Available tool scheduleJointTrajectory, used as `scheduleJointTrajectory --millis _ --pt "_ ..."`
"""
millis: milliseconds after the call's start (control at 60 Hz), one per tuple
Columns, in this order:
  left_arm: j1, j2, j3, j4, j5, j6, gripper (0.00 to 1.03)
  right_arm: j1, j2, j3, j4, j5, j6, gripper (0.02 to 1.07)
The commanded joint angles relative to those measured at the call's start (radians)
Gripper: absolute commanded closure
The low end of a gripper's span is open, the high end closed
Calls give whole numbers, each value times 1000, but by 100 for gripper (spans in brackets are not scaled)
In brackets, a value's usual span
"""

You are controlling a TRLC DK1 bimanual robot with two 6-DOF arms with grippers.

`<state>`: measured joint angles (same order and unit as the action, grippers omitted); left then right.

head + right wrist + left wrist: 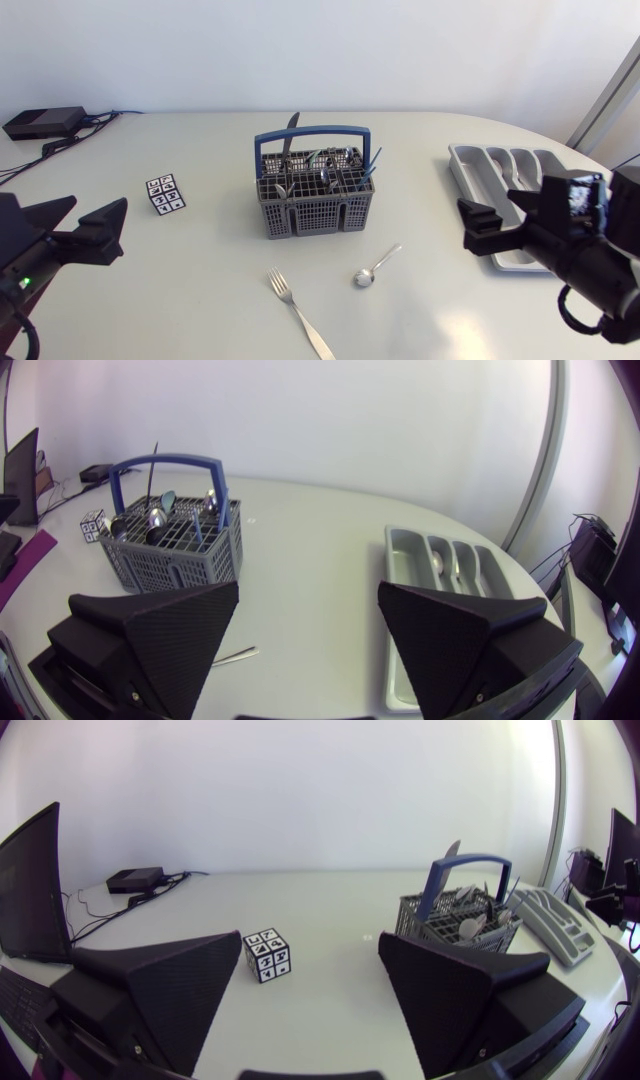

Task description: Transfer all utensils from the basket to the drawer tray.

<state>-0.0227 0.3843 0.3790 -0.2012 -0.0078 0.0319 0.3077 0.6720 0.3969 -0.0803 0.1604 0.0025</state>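
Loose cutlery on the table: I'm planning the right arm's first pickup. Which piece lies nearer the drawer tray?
The silver metal spoon, in front of the right end of the grey plastic basket; the silver metal fork lies further left.

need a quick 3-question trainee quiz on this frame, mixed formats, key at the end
1. Which two utensils lie on the table, outside the basket?
2. On which side of the basket is the tray? A: the robot's left. B: the robot's right. C: directly behind it.
3. True or false: the left pincer and the right pincer are both open and hold nothing.
Key: 1. The fork and the spoon. 2. B. 3. True.
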Motion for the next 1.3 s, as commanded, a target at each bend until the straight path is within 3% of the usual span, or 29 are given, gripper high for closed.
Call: scheduleJointTrajectory --millis 0,117,300,433,567,817,1100,1283 --pt "-5 119 87 -41 -9 65 9 51 140 83 -49 18 34 7" --pt "-11 205 118 -76 -1 171 10 123 313 209 -179 18 33 7" --pt "-16 288 132 -89 78 177 10 268 552 384 -343 7 30 7" --pt "-40 367 135 -93 83 177 10 375 722 534 -498 7 94 7" --pt "-54 413 141 -87 95 178 10 478 831 603 -527 -7 139 7" --pt "-56 467 144 -58 95 178 10 536 1037 717 -541 -231 231 7" --pt "-66 485 118 -40 98 177 10 648 1183 792 -582 -228 246 11" --pt "-85 493 110 -27 98 168 10 669 1242 818 -585 -228 241 21"
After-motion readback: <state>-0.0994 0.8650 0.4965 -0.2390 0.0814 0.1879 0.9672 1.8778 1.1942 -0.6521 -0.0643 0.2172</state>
